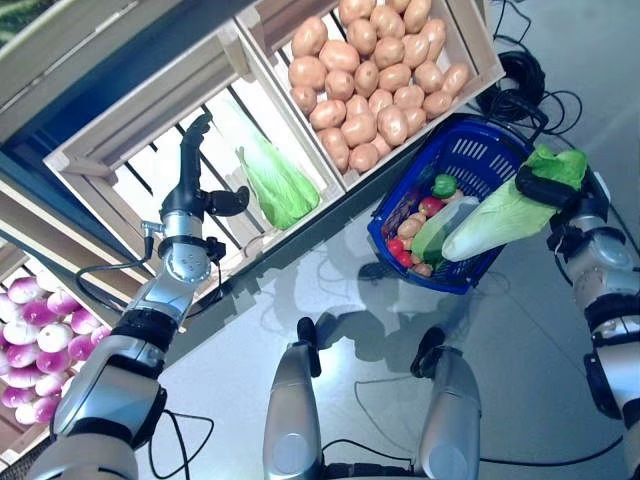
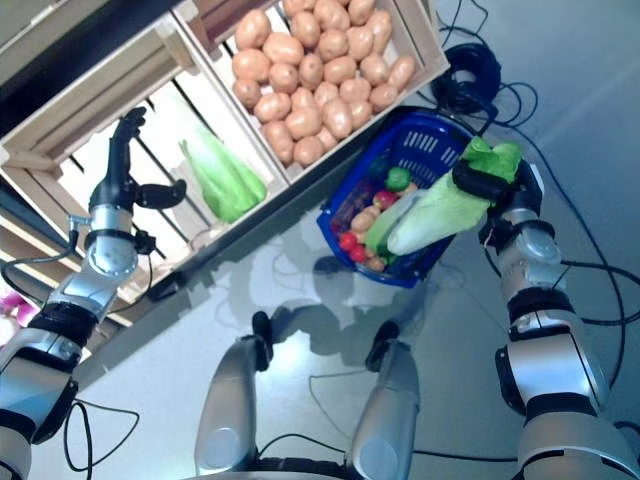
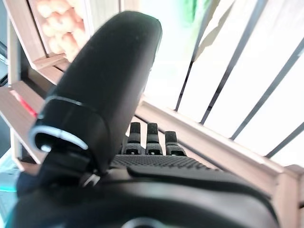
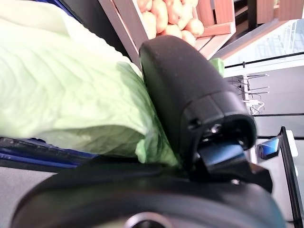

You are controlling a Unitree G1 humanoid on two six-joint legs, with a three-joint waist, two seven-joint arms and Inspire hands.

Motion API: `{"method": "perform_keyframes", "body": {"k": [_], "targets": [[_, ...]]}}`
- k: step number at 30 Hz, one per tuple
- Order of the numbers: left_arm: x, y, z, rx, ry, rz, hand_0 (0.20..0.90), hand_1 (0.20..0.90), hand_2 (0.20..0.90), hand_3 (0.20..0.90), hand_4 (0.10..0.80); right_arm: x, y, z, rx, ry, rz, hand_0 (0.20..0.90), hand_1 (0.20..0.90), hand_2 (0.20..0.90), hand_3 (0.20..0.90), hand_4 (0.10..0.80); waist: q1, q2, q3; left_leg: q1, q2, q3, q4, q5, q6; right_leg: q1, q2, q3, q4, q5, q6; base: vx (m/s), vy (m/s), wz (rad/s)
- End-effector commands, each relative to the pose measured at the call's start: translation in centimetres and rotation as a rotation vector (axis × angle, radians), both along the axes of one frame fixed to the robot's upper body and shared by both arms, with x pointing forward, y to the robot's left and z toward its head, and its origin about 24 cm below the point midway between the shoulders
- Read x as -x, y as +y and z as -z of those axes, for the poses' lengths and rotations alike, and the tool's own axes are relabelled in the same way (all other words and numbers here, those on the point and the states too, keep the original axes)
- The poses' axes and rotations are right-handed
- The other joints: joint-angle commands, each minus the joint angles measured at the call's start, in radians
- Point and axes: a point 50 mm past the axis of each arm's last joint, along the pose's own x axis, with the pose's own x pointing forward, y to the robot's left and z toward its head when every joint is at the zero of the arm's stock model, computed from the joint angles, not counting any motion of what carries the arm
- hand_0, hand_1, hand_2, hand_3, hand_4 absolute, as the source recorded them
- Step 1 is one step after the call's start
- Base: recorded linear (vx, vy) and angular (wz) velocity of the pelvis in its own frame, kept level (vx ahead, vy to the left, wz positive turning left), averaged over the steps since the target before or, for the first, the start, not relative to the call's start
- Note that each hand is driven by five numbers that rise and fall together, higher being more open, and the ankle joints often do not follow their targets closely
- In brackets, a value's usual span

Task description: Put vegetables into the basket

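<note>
1. Head stereo pair, looking steeply down; both share potato crate (image 1: 375, 75) and blue basket (image 1: 480, 160).
2. Left wrist: very close, facing slatted crate (image 3: 237, 104).
3. Right wrist: very close, against cabbage (image 4: 61, 90).

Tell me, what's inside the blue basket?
The blue basket holds small vegetables: red ones, a green one and brownish ones. The big cabbage in the right hand hangs over it and hides whatever lies underneath.
</note>
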Motion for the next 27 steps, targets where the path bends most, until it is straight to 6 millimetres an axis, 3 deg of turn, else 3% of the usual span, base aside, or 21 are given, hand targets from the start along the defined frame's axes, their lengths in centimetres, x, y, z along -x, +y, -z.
{"method": "perform_keyframes", "body": {"k": [1,4,5,14,25,27], "targets": [[-0.2,0.8,-7.9,-0.003,-0.271,-0.026,0.900,0.900,0.900,0.900,0.800,-0.3,-0.1,-8.0,0.082,-0.254,0.035,0.300,0.300,0.300,0.300,0.400,0.001,0.006,-0.011,0.038,0.037,-0.016,0.004,-0.075,-0.037,0.039,-0.019,0.026,0.066,-0.059,0.007,-0.030,0.020,0.09],[-0.4,0.4,-8.7,0.023,-0.293,-0.015,0.900,0.900,0.900,0.900,0.800,-0.7,0.3,-9.0,0.078,-0.270,0.048,0.300,0.300,0.300,0.300,0.400,0.002,0.013,-0.004,-0.011,0.042,-0.021,0.045,-0.088,-0.036,-0.011,-0.024,0.042,0.110,-0.073,0.005,-0.006,0.006,0.01],[-0.4,0.2,-8.9,0.036,-0.298,-0.007,0.900,0.900,0.900,0.900,0.800,-0.8,0.6,-9.4,0.075,-0.283,0.050,0.900,0.900,0.900,0.900,0.800,0.004,0.016,-0.004,-0.026,0.042,-0.025,0.058,-0.092,-0.037,-0.026,-0.024,0.048,0.123,-0.077,0.004,0.000,0.000,0.00],[-0.9,-0.4,-9.7,0.076,-0.301,0.006,0.900,0.900,0.900,0.900,0.800,-1.4,2.5,-11.5,0.079,-0.344,0.015,0.900,0.900,0.900,0.900,0.800,0.000,0.021,-0.004,-0.066,0.052,-0.029,0.102,-0.109,-0.034,-0.073,-0.020,0.073,0.164,-0.090,0.002,0.018,0.013,0.00],[-0.6,1.0,-10.4,-0.057,-0.321,-0.119,0.900,0.900,0.900,0.900,0.800,-1.8,2.4,-10.4,0.080,-0.240,-0.082,0.900,0.900,0.900,0.900,0.800,-0.003,0.013,-0.004,-0.027,0.065,-0.016,0.089,-0.102,-0.033,-0.042,-0.014,0.073,0.151,-0.085,-0.003,0.030,0.009,-0.02],[-0.5,1.6,-10.7,-0.144,-0.313,-0.173,0.900,0.900,0.900,0.900,0.800,-1.7,2.1,-10.2,0.063,-0.240,-0.074,0.900,0.900,0.900,0.900,0.800,-0.004,0.011,-0.005,-0.014,0.067,-0.012,0.084,-0.099,-0.033,-0.030,-0.014,0.070,0.144,-0.083,-0.005,0.035,0.011,-0.02]]}}
